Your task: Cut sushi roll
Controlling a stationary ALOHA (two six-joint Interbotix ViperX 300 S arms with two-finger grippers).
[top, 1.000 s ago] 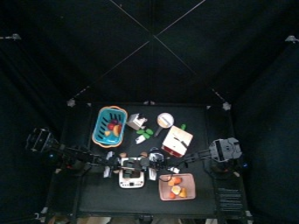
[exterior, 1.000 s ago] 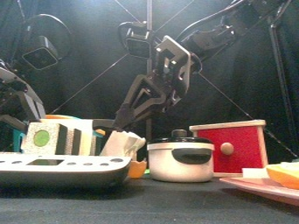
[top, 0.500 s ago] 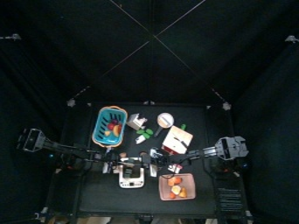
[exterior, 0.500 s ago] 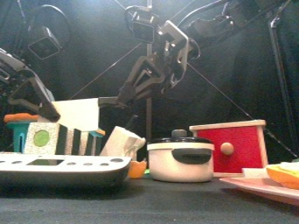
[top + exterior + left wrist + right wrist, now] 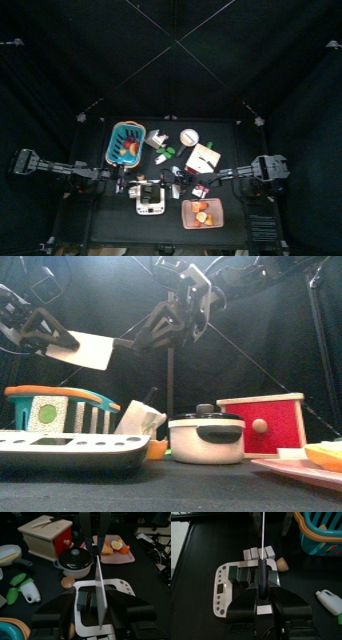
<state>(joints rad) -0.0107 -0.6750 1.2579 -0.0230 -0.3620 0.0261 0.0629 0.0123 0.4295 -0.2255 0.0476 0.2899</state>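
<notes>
The green sushi roll [image 5: 48,413] stands on a white tray [image 5: 67,448] at the front left, with cut slices [image 5: 88,416] beside it. My left gripper [image 5: 54,338] is open by the blade of a white cleaver [image 5: 84,350] high above the roll. In the left wrist view the blade [image 5: 99,592] is edge-on over the tray [image 5: 117,587] and a dark green piece [image 5: 83,601]. My right gripper [image 5: 171,326] hangs high behind the tray, shut on the cleaver, seen edge-on above the tray [image 5: 228,587] and grey slices [image 5: 257,552].
A white pot with a black lid [image 5: 206,438] and a red wooden box [image 5: 263,424] stand right of the tray. A pink plate [image 5: 287,468] with orange pieces is at the far right. A teal basket [image 5: 126,142] is behind the tray, with a white bottle [image 5: 330,601] near it.
My right gripper has lifted the cleaver from beside the roll to high above it at the left. My left gripper has risen clearly. In the top view both arms' rear parts swung outward.
</notes>
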